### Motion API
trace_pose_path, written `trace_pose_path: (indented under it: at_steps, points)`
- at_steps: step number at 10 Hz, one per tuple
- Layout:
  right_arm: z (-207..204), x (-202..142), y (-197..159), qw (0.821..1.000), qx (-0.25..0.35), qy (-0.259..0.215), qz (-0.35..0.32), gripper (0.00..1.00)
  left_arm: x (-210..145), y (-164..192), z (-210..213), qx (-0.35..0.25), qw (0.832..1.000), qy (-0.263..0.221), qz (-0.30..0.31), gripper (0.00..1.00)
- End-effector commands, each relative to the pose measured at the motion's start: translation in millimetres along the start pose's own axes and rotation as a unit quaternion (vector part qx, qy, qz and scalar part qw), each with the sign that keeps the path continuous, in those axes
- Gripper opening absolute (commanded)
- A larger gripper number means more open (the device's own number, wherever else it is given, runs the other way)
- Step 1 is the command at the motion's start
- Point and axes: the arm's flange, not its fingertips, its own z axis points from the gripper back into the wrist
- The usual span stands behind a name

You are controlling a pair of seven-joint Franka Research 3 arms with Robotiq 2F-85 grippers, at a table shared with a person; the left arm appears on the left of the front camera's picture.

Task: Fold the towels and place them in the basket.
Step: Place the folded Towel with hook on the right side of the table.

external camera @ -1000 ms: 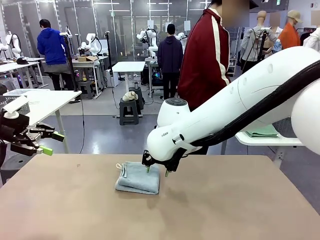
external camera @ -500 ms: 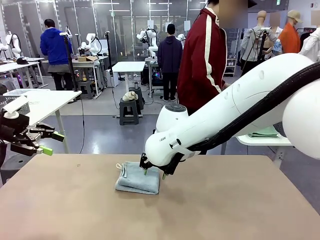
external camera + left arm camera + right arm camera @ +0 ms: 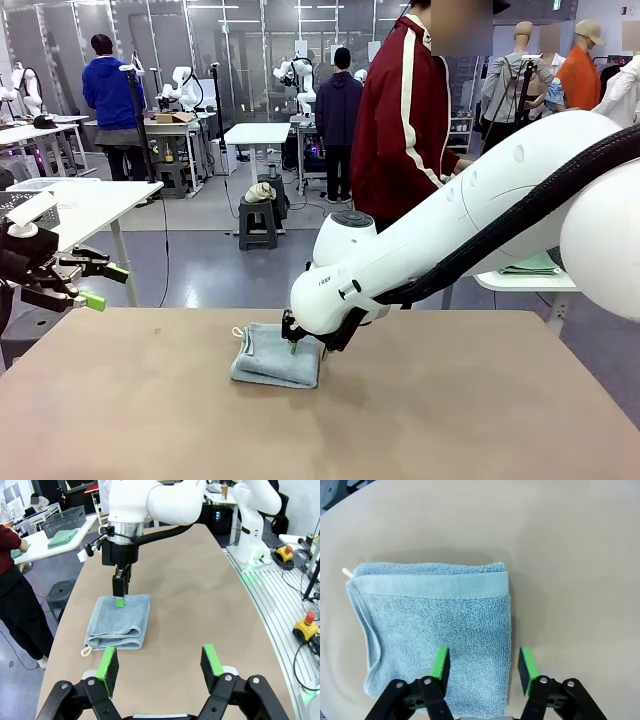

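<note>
My R gripper (image 3: 482, 662) hangs straight over the pale blue towel (image 3: 435, 615), tips down. In the R wrist view the towel's right edge runs up-down between my two fingers: the left pad is over the cloth, the right pad is over bare table (image 3: 580, 580) just beside that edge. The fingers are apart with a gap, narrower than on my L side. I see no pinch on the cloth yet.

So the coming move turns on this edge, I think. The jaws open across it, so pressing together should catch the stacked layers from the side. The risk is to take only the top layer.

The towel lies flat on the table, centre-left in the front view and near the far edge. It is folded small, approx. square, maybe a bit longer up-down in the R wrist view, but the frame bottom cuts it. A smooth hem band lies along its top edge, loose layer ends show on the left, and a white loop (image 3: 347, 572) sticks out at the upper left corner.

My L gripper (image 3: 160, 662) is spread wide and holds nothing, well apart from the towel, so the R arm is much nearer.

A grey mesh basket (image 3: 62, 522) stands on a side table, upper left in the L wrist view. Prob. it is the goal.
</note>
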Motion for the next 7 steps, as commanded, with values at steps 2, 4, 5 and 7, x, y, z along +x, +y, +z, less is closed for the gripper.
trace_pose_path:
  at_steps: [2,4,5,7]
  points:
    - [-4.0,-1.4,-5.5,1.0,0.015,-0.008,0.006,0.43,1.9,-3.3,0.4,0.001,1.0,-0.003,-0.001,0.84]
    - [-11.3,-2.0,-7.1,1.0,0.013,-0.007,0.008,0.23,1.9,-3.3,0.4,0.001,1.0,-0.003,-0.001,0.84]
    - [-12.7,-2.4,-7.6,1.0,0.014,-0.006,0.009,0.25,1.9,-3.3,0.4,0.001,1.0,-0.003,-0.001,0.84]
    - [-13.2,-4.2,-6.6,1.0,0.014,-0.008,0.012,0.05,1.9,-3.3,0.4,0.001,1.0,-0.003,-0.001,0.84]
